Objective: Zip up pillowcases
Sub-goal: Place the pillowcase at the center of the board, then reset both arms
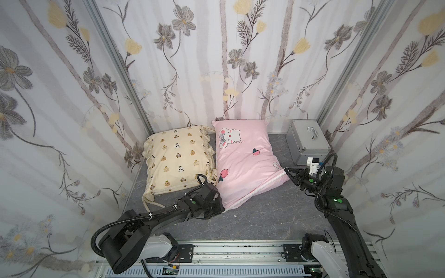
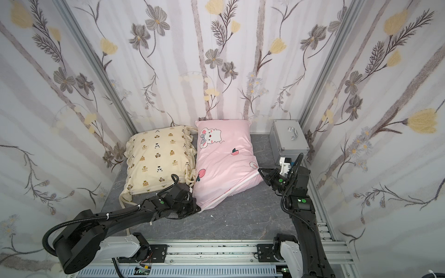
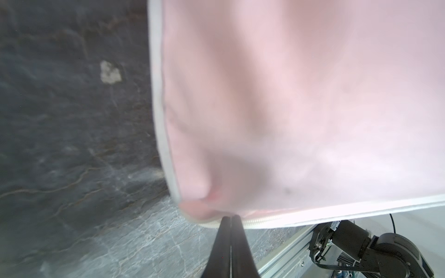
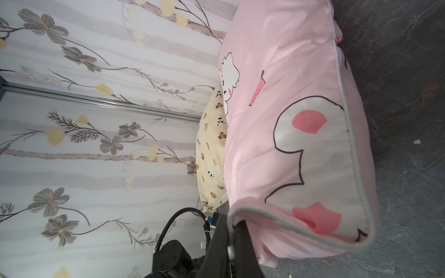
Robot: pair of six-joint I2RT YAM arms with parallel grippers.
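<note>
pink pillowcase [image 1: 243, 166]: soft matt cloth | case [image 1: 301, 144]: brushed metal | tabletop [image 1: 260, 216]: stone-look, prob. matt

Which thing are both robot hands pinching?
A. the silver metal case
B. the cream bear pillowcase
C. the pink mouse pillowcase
C: the left gripper and the right gripper are each shut on a near corner of the pink mouse pillowcase, at the two ends of its zipper edge.
</note>
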